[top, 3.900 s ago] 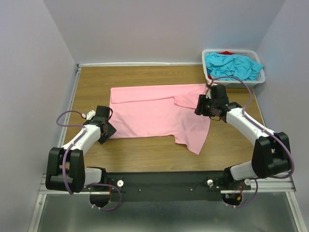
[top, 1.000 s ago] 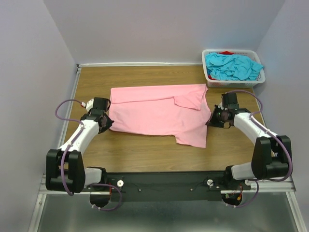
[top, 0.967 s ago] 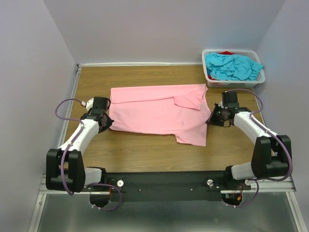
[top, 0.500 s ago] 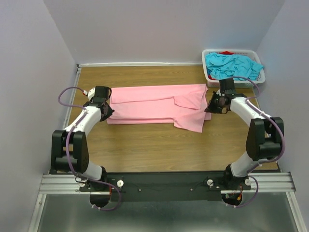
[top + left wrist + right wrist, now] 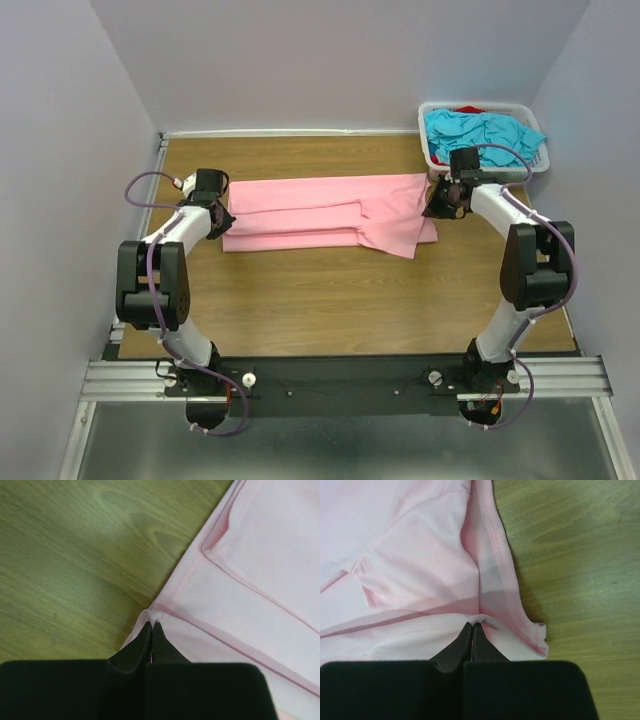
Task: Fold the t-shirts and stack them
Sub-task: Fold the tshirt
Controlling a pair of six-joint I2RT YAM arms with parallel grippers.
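Observation:
A light pink t-shirt point(image 5: 320, 212) lies folded lengthwise on the wooden table point(image 5: 330, 300), a sleeve hanging toward me at its right end. My left gripper point(image 5: 222, 216) is shut on the shirt's left edge; the left wrist view shows a pinch of pink cloth point(image 5: 151, 616) at the tips of that gripper point(image 5: 152, 625). My right gripper point(image 5: 432, 205) is shut on the right edge, and the right wrist view shows that gripper point(image 5: 472, 626) nipping a fold of the shirt point(image 5: 420, 560). Turquoise t-shirts point(image 5: 482, 136) and a bit of red point(image 5: 468, 108) fill the basket.
A white slotted basket point(image 5: 535, 165) stands at the back right corner, just behind my right wrist. Walls close the table on the left, back and right. Bare wood point(image 5: 330, 300) stretches between the shirt and the arm bases.
Both grippers have carried the shirt's near edge away from me, over its far half. The shirt now shows as a narrower band, and both arms are stretched further out.

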